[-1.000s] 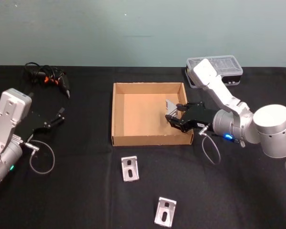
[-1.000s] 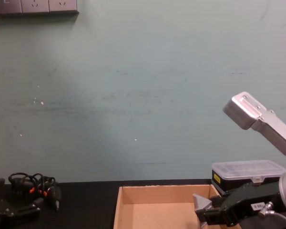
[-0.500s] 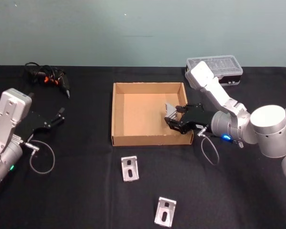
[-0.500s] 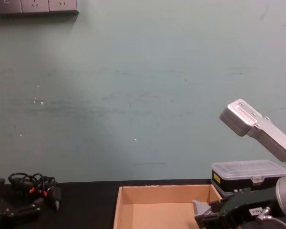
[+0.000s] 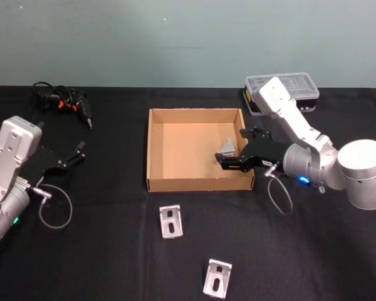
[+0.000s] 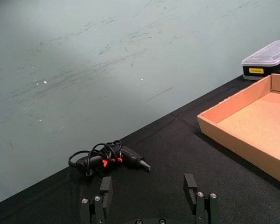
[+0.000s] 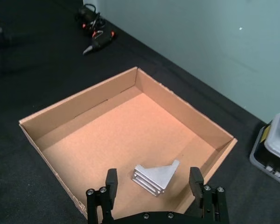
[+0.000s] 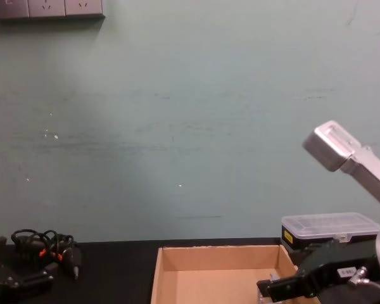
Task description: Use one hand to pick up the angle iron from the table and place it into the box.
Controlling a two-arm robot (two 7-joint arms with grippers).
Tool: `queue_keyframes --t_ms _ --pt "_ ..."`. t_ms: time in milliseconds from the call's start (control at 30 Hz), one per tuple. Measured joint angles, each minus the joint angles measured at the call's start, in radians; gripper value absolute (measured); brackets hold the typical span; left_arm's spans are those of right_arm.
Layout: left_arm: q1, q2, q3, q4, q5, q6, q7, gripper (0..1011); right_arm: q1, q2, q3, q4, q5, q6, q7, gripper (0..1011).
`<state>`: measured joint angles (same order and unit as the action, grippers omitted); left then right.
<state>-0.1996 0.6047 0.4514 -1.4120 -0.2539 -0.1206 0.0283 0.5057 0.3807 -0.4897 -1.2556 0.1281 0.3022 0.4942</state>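
The angle iron [image 7: 155,178] lies in the box [image 5: 149,150], apparently free beneath the spread-fingered right gripper [image 5: 230,150]; only withdrawal seems left, with the left gripper [image 6: 148,179] parked unclenched.

Silver arms [image 5: 362,173], black right tool [image 5: 233,149], blue ring light [image 5: 299,180], looped grey cable [image 5: 279,198]

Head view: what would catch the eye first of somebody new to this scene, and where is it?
The tan box in the middle of the black table stands out: an angle iron lies on its floor near the right wall, below the open right gripper, just released. A second angle iron and a third angle iron lie on the table in front of the box; the left gripper is parked, open, at the left.
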Motion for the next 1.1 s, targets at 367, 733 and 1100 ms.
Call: queue_keyframes --t_ms 367,733,1100 --pt "0.0 0.0 0.0 0.0 0.0 0.0 0.0 1000 -0.066 0.059 0.048 -0.152 0.037 -0.001 0.0 1003" --pt "0.0 0.0 0.0 0.0 0.0 0.0 0.0 1000 -0.157 0.197 0.071 -0.397 0.092 0.022 0.063 1003" --pt "0.0 0.0 0.0 0.0 0.0 0.0 0.0 1000 -0.233 0.314 0.076 -0.573 0.2 0.084 0.164 1003"
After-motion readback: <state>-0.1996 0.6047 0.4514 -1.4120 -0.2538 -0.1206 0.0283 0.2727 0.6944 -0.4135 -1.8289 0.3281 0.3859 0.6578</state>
